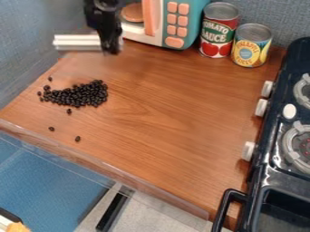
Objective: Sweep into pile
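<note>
Black beans [84,94]: heap at left, strays around | fingers [111,44]: pinching white bar [77,42], upper left

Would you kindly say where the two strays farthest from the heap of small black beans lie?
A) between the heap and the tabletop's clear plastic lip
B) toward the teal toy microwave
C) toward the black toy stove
A, as both strays sit on the wood below the heap, short of the clear lip.

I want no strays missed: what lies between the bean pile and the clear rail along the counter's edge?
In the camera view, three loose beans lie there: one close to the pile, two farther out toward the rail.
</note>
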### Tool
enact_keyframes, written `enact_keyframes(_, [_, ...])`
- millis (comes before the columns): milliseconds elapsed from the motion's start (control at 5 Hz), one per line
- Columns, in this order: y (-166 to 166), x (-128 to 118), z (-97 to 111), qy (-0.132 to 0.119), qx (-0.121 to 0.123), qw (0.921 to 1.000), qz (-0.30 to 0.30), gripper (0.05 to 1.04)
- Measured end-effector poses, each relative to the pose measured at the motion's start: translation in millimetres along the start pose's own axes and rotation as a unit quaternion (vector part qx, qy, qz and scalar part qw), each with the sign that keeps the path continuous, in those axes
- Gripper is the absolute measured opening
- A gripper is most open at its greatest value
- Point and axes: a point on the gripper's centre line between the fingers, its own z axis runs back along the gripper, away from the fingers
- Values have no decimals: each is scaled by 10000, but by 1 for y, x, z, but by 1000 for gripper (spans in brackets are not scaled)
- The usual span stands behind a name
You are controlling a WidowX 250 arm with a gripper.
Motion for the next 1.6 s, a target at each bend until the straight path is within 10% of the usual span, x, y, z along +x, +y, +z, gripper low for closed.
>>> enact_keyframes(1000, [103,-4,55,210,532,9966,-593,391])
enact_keyframes(1600, [155,27,45,-670,983,9913,-566,391])
